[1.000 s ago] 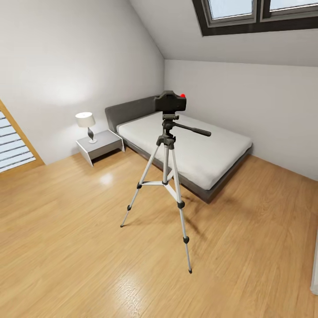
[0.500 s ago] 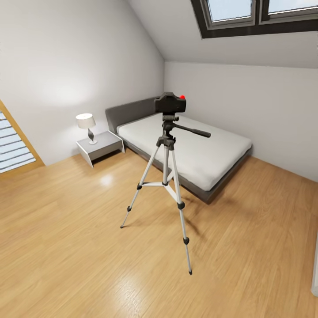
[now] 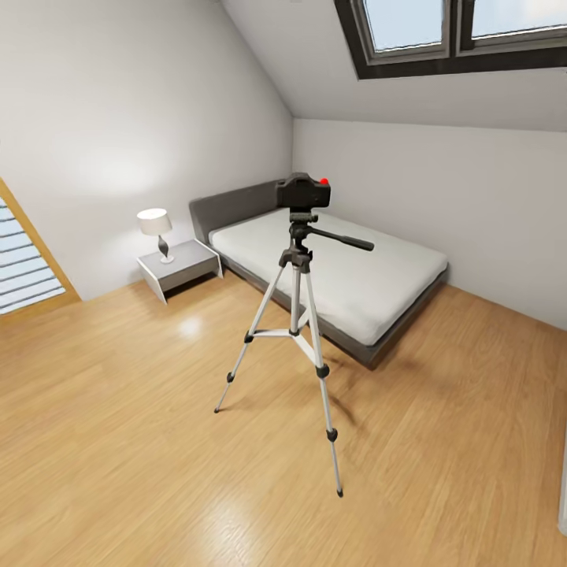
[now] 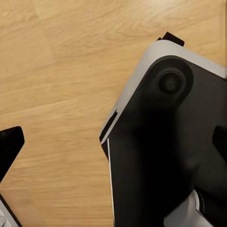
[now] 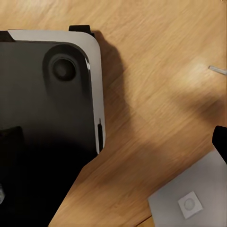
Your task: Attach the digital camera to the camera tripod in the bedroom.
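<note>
The black digital camera (image 3: 302,191), red dot on top, sits on the head of the camera tripod (image 3: 298,315). The tripod stands upright on the light wood floor in the middle of the bedroom, its long black handle pointing right. In the left wrist view my left gripper (image 4: 116,139) hangs over the floor and my own base, its fingertips (image 4: 10,144) wide apart with nothing between them. My right gripper (image 5: 116,137) is likewise open and holds nothing, one black fingertip (image 5: 220,142) showing at the picture's edge.
Behind the tripod lies the grey low bed (image 3: 346,268) with a nightstand (image 3: 179,268) and lamp (image 3: 155,224) beside it. A skylight (image 3: 449,35) sits in the sloped ceiling. My black-and-grey base (image 5: 47,118) is below both grippers. A grey square object (image 5: 189,203) lies on the floor.
The head view has shifted slightly, so the tripod and bed look a little lower and farther. The camera stays on the tripod, unmoved.
</note>
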### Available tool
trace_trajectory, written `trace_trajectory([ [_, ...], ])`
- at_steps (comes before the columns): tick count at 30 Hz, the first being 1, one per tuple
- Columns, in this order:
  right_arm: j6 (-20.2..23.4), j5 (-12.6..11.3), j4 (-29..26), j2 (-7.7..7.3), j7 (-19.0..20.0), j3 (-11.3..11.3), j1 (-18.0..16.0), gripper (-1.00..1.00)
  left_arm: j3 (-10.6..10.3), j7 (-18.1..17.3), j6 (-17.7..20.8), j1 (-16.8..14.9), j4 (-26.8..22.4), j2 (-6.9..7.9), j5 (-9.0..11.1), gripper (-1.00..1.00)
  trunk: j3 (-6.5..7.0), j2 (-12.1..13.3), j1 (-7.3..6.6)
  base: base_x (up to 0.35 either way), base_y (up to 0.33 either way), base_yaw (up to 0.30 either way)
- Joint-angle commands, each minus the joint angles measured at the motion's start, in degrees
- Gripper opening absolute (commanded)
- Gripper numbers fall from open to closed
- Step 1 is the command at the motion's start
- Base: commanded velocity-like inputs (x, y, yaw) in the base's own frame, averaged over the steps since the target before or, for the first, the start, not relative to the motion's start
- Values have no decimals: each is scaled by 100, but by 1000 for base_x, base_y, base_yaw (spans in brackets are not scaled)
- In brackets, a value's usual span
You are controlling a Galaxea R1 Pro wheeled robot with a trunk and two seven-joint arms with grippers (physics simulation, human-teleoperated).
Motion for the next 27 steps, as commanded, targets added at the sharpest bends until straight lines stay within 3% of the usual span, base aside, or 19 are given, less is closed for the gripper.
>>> trace_trajectory([
  [1, -36, -51, 18, -1, 28, 28, -8, 100, -46, 22, -2, -1, -9, 0, 44, 100, 0, -10, 3, 0, 0, 0],
  [27, -40, -51, 13, 0, 27, 27, -8, 100, -36, 22, -2, -1, -1, 4, 42, 100, 239, -10, 3, 0, 0, 0],
])
